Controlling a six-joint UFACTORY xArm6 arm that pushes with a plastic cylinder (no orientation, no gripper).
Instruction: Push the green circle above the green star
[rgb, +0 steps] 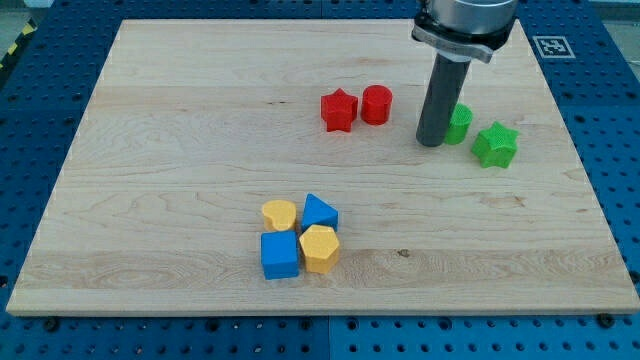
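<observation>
While my tip (431, 143) touches the green circle (460, 124) from its 8 o'clock, you see the green star (495, 145) just beside at the circle's 4 o'clock; no claw, only a rod.

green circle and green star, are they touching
Apart. The camera view shows a strip of bare wood between the green circle and the green star.
</observation>
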